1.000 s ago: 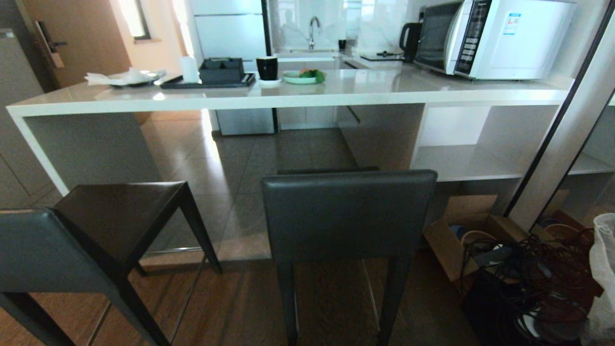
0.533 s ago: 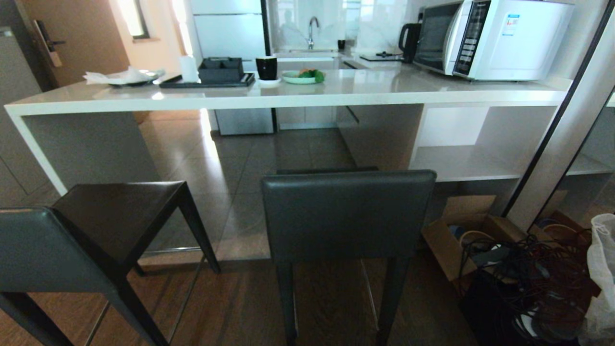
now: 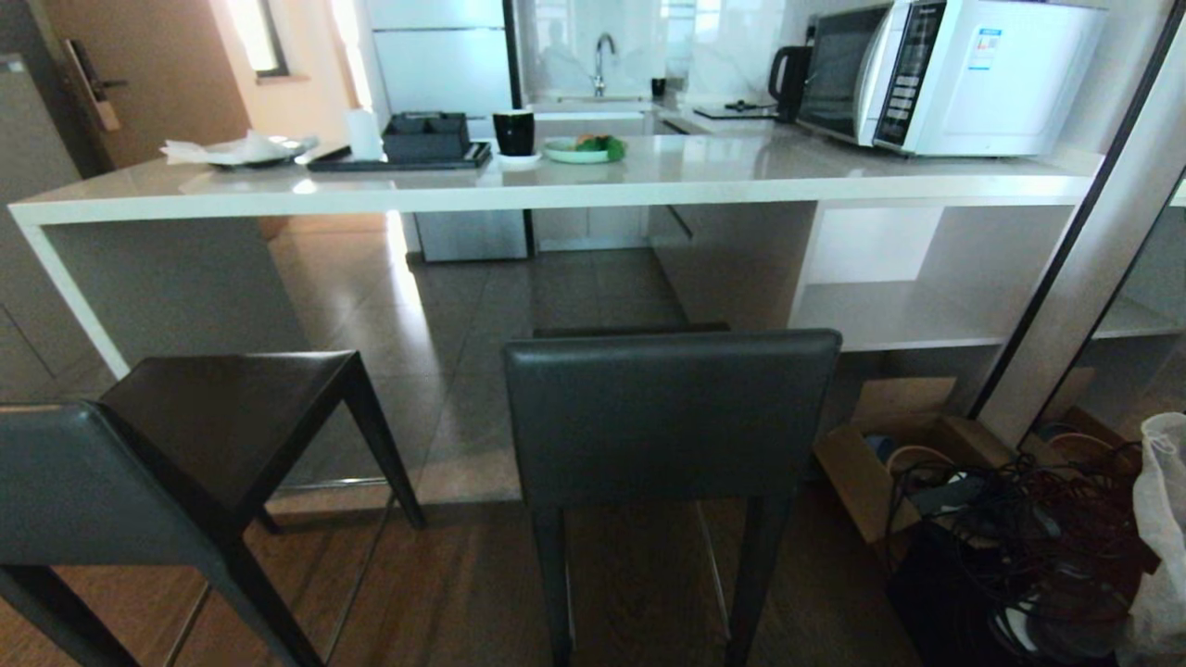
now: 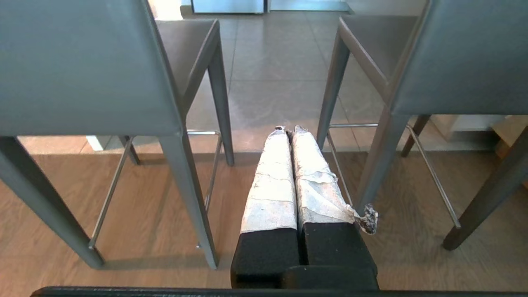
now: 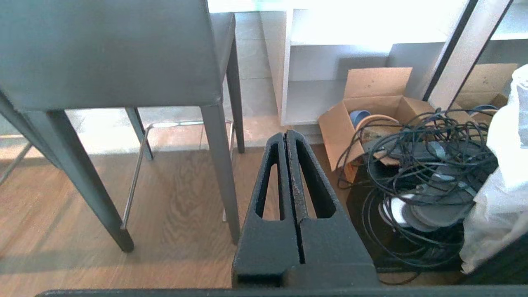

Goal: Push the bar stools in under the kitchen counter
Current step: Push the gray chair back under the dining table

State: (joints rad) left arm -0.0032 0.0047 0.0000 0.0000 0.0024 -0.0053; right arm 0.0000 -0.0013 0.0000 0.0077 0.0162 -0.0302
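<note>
Beyond left pincer (image 4: 288,128), both bar stools (image 4: 86,70).

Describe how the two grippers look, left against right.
The left gripper has black jaws wrapped in worn whitish tape, with a frayed scrap hanging off one side. The right gripper is bare black, each jaw a tapering frame with a long slot through it.

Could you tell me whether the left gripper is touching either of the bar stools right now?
Apart. The left wrist view shows the left gripper, shut, pointing into the open gap between the left stool and the right stool, with bare floor visible around its tips.
</note>
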